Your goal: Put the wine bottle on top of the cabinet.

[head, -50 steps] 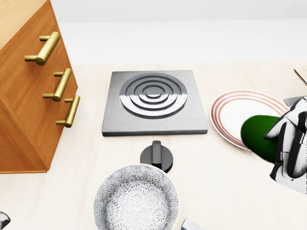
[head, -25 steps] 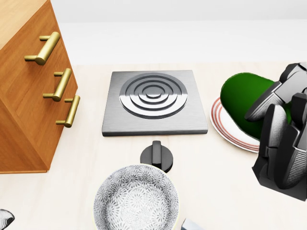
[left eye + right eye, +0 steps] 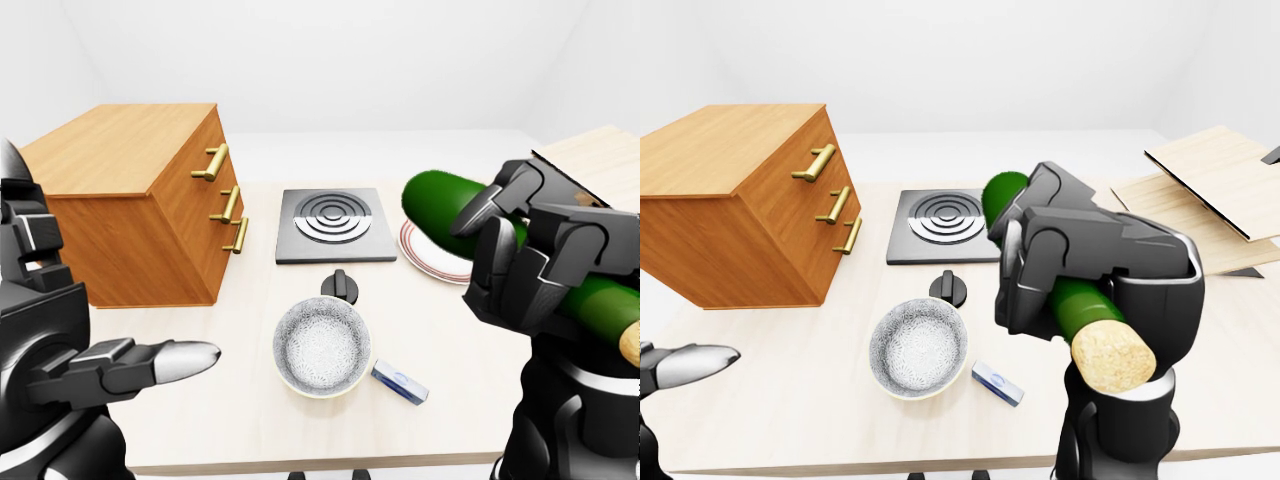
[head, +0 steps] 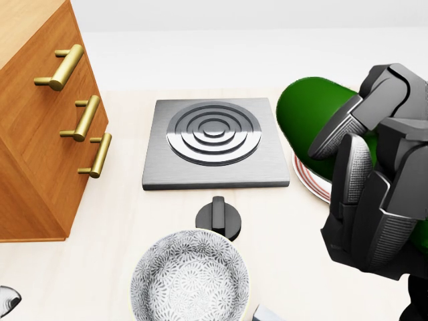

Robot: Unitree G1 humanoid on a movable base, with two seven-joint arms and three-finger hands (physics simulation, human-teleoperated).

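Note:
The green wine bottle (image 4: 309, 120) lies nearly level in the air above the table's right side. Its round base points toward the stove plate and its cork end (image 3: 1111, 358) points toward the camera. My right hand (image 4: 354, 175) is shut round the bottle's middle, fingers (image 3: 497, 268) wrapped over the glass. The wooden cabinet (image 3: 130, 190), with three brass handles, stands on the table at the left, well apart from the bottle, and its flat top (image 3: 120, 148) is bare. My left hand (image 3: 150, 362) hovers low at the left, open and holding nothing.
A grey stove plate (image 4: 214, 140) with a black knob (image 4: 219, 215) lies mid-table. Below it sits a patterned bowl (image 4: 189, 277), and a small blue-and-white packet (image 3: 400, 382) lies beside that. A red-rimmed plate (image 3: 430, 260) lies under the bottle. Wooden boards (image 3: 1215, 180) lie at the right.
My right hand has risen and moved left with the bottle, from low over the plate to level with the stove plate. It looms larger in the head view. The left hand has barely moved.

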